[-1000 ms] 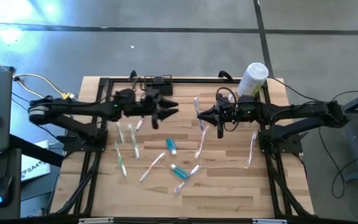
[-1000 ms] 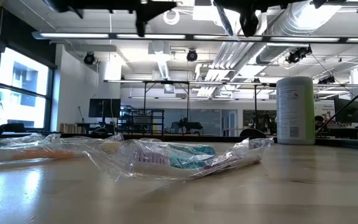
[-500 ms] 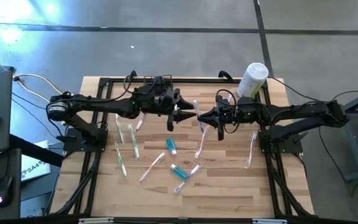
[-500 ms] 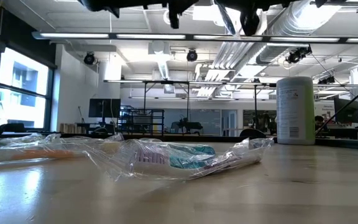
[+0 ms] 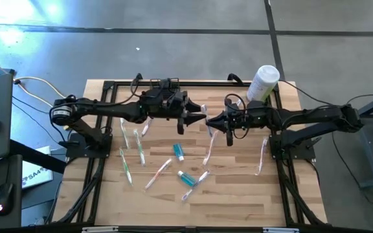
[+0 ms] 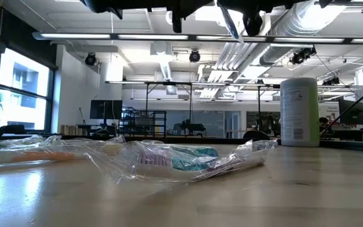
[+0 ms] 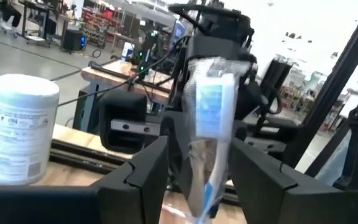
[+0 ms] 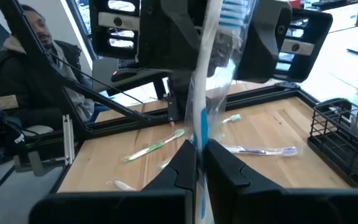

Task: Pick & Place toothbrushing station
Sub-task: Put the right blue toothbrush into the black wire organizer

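My right gripper (image 5: 208, 120) is shut on a toothbrush in a clear wrapper (image 8: 211, 74), high above the table's middle. My left gripper (image 5: 198, 119) is open right in front of it. Its two fingers (image 7: 143, 168) stand on either side of the toothbrush's blue-bristled head (image 7: 211, 106); I cannot tell whether they touch it. The black wire rack (image 8: 345, 134) stands at the table's far edge, partly under the left arm in the high view (image 5: 166, 85). My right gripper pinches the wrapped toothbrush's handle (image 8: 199, 140) between its two fingers. The fingers lie level, coming from the table's right, across the handle. The toothbrush stands roughly upright, head up, lifted clear of the table.
A tall white cylindrical container (image 5: 264, 80) stands at the far right corner. Several wrapped toothbrushes (image 5: 135, 144) and toothpaste tubes (image 5: 179, 152) lie on the wooden table, with one toothbrush (image 5: 262, 155) at the right. A person (image 8: 23, 68) sits beyond the table's left side.
My left gripper has gone toward the table's right edge, up to the toothbrush held by my right gripper, and its open fingers now stand around the toothbrush's head. My right gripper has kept still.
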Robot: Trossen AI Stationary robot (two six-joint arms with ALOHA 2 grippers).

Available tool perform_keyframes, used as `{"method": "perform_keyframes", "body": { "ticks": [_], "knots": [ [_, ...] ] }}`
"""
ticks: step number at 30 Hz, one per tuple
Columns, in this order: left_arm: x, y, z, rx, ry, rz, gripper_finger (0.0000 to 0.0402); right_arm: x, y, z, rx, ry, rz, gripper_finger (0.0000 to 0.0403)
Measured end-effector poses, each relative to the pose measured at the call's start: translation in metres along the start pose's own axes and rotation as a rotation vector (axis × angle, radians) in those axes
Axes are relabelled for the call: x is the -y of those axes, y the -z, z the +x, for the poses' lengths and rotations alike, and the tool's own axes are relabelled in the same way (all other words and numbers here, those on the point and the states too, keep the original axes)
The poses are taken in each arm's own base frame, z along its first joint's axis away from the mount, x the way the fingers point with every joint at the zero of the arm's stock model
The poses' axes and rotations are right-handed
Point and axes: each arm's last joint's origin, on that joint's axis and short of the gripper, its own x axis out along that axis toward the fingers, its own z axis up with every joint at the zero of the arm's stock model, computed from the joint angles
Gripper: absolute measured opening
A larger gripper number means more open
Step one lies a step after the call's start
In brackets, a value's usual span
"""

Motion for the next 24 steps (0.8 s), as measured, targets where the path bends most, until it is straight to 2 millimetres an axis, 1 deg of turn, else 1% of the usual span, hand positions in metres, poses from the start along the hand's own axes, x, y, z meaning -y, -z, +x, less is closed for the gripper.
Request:
{"method": "perform_keyframes", "body": {
  "ticks": [5,9,12,16,17,20,24],
  "knots": [
    [-0.0007,0.0031,0.0017,-0.011,0.006,-0.004,0.0153,0.0,0.0005,0.0002,-0.005,0.0,-0.004,0.0008],
    [-0.0005,0.003,0.0017,-0.011,0.01,-0.002,0.0127,0.0003,0.0013,0.0001,-0.013,0.004,-0.003,0.0008],
    [-0.0005,0.003,0.0017,-0.011,0.01,0.012,0.0092,0.0006,0.0018,0.0001,-0.018,0.008,-0.003,0.0008],
    [-0.0002,0.0031,0.0017,-0.012,0.016,0.013,0.0025,0.0008,0.0021,0.0001,-0.02,0.014,-0.004,0.0009],
    [-0.0002,0.0031,0.0017,-0.012,0.017,0.012,0.0016,0.0009,0.0021,0.0001,-0.02,0.014,-0.005,0.0011],
    [-0.0002,0.0031,0.0017,-0.013,0.019,0.012,0.0017,0.0008,0.0021,0.0001,-0.02,0.014,-0.005,0.0027],
    [-0.0004,0.0029,0.0016,-0.012,0.018,0.017,0.0011,0.0013,0.0016,0.0001,-0.011,0.039,0.004,0.007]
  ]
}}
